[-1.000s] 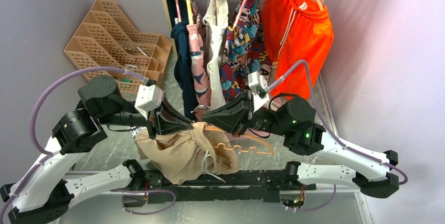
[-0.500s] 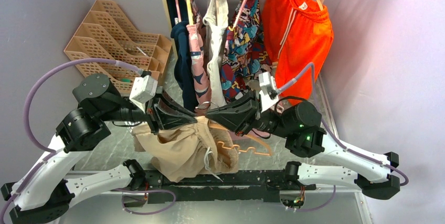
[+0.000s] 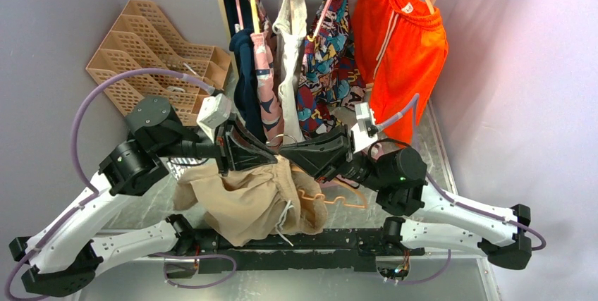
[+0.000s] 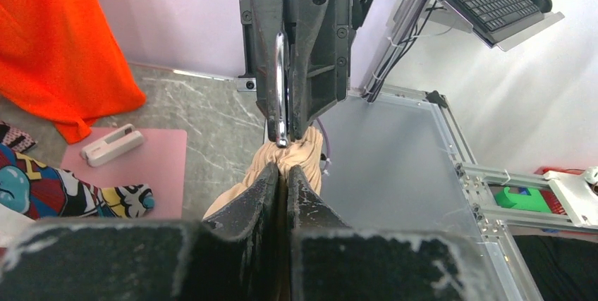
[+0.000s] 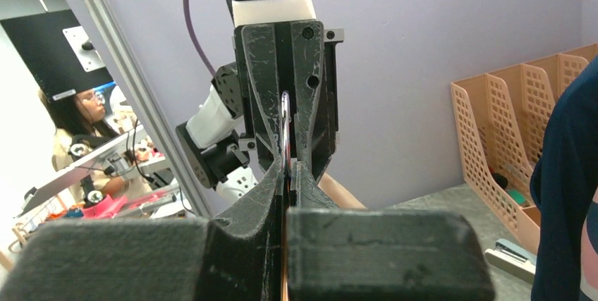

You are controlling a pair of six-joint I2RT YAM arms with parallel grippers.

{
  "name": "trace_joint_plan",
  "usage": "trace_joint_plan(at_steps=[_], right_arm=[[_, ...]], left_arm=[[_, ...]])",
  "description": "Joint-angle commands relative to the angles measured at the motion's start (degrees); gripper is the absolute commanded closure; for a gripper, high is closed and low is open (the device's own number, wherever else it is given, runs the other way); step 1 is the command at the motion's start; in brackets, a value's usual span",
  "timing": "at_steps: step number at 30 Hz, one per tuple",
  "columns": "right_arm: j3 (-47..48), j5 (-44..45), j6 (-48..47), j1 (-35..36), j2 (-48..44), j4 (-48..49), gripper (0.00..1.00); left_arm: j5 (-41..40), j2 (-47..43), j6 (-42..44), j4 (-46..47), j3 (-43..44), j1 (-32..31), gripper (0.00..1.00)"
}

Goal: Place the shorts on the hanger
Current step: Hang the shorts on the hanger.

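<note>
The beige shorts (image 3: 247, 199) hang bunched from my left gripper (image 3: 266, 156), which is shut on their upper fabric. In the left wrist view the fabric (image 4: 302, 153) is pinched between the closed fingers of my left gripper (image 4: 284, 168). My right gripper (image 3: 288, 153) faces it tip to tip and is shut on the pale orange hanger. The hanger's wavy bar (image 3: 340, 198) shows below the right wrist. Its metal hook (image 4: 281, 89) stands between the two grippers and also shows in the right wrist view (image 5: 284, 121), just beyond my right gripper (image 5: 285, 168). The shorts cover the hanger's left part.
A clothes rack stands behind with dark, patterned and cream-white garments (image 3: 289, 54) and bright orange shorts (image 3: 398, 40). Tan file organizers (image 3: 155, 54) stand at back left. A pink mat (image 4: 134, 167) with a white clip (image 4: 111, 144) lies on the marble table.
Both grippers have moved away from the near edge toward the rack, staying tip to tip. The left arm swung right. The shorts and the hanger rose with them.
</note>
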Motion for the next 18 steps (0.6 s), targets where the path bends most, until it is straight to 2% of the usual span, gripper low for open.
trace_joint_plan(at_steps=[1,3,6,8,14,18], right_arm=[[-1.0,0.2,2.8,0.3,0.2,10.1,1.0],[-1.2,-0.4,3.2,0.4,0.8,11.6,1.0],[-1.6,-0.5,3.8,0.3,1.2,12.8,1.0],[-2.0,-0.5,4.2,0.3,1.3,13.7,1.0],[-3.9,-0.1,5.4,0.3,1.2,17.3,1.0],[-4.4,-0.2,5.9,0.3,1.6,18.4,1.0]], left_arm=[[1.0,1.4,-1.5,3.9,-0.6,0.0,0.92],[1.5,1.8,-1.2,3.3,-0.1,0.0,0.85],[2.2,1.6,-0.8,2.3,0.5,0.0,0.62],[1.9,0.7,-0.6,2.3,0.2,0.0,0.52],[1.7,-1.3,0.3,0.9,0.2,-0.1,0.35],[0.1,-2.7,1.3,-0.3,1.7,-0.1,0.21]])
